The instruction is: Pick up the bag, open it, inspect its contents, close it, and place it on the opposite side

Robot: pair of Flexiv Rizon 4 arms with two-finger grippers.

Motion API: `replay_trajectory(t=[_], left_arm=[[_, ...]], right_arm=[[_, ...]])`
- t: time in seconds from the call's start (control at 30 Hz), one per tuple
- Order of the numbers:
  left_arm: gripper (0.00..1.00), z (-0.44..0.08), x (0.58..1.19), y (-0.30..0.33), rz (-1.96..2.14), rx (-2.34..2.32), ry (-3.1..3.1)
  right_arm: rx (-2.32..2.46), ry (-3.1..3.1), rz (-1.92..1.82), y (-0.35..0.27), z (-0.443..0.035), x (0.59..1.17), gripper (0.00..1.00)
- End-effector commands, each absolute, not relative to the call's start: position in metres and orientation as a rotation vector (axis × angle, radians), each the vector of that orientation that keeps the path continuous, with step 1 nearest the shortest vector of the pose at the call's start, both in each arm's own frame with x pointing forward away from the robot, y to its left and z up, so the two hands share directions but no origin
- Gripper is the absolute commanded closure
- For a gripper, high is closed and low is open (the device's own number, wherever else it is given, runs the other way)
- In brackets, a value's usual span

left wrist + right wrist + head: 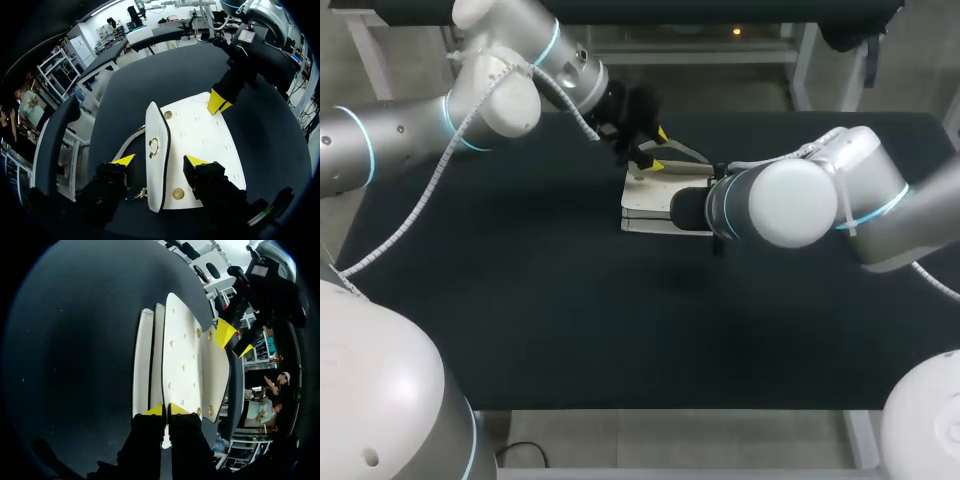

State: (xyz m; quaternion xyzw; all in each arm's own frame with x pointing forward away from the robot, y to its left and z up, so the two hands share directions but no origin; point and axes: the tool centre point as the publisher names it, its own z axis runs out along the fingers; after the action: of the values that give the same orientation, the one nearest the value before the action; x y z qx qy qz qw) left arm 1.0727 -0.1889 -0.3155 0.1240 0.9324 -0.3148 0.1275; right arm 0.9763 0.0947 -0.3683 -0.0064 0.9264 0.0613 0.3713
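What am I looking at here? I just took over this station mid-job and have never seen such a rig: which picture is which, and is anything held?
This is one robot with a silver left arm and right arm, each ending in a two-finger gripper with yellow tips. The head view looks down from above and behind; the two round pictures come from a camera on each wrist. On the black table lies a white handbag with gold studs and a black-edged flap. The left gripper is open, its fingers either side of that flap. The right gripper looks shut on the thin edge of the handbag's opposite side. The handbag rests on the table, not lifted.
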Motion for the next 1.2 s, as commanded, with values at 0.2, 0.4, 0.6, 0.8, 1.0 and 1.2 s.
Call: replay_trajectory(t=[0.2, 0.4, 0.6, 0.8, 1.0, 1.2], left_arm=[[0.53, -0.331, 1.068, -0.187, -0.942, 0.367, 2.558], [0.53, -0.336, 1.077, -0.191, -0.932, 0.365, 2.554], [0.56, -0.338, 1.087, -0.190, -0.941, 0.336, 2.563], [0.58, -0.341, 1.094, -0.191, -0.922, 0.326, 2.561], [0.55, -0.347, 1.104, -0.195, -0.923, 0.320, 2.586], [0.55, -0.352, 1.108, -0.198, -0.930, 0.318, 2.608]], right_arm=[[-0.013, 2.266, 0.168, 0.092, -0.372, 0.973, 1.00], [-0.013, 2.266, 0.168, 0.092, -0.372, 0.973, 1.00], [-0.013, 2.266, 0.168, 0.092, -0.372, 0.973, 1.00], [-0.013, 2.266, 0.168, 0.092, -0.372, 0.973, 1.00], [-0.013, 2.266, 0.168, 0.092, -0.372, 0.973, 1.00], [-0.013, 2.266, 0.168, 0.092, -0.372, 0.973, 1.00]])
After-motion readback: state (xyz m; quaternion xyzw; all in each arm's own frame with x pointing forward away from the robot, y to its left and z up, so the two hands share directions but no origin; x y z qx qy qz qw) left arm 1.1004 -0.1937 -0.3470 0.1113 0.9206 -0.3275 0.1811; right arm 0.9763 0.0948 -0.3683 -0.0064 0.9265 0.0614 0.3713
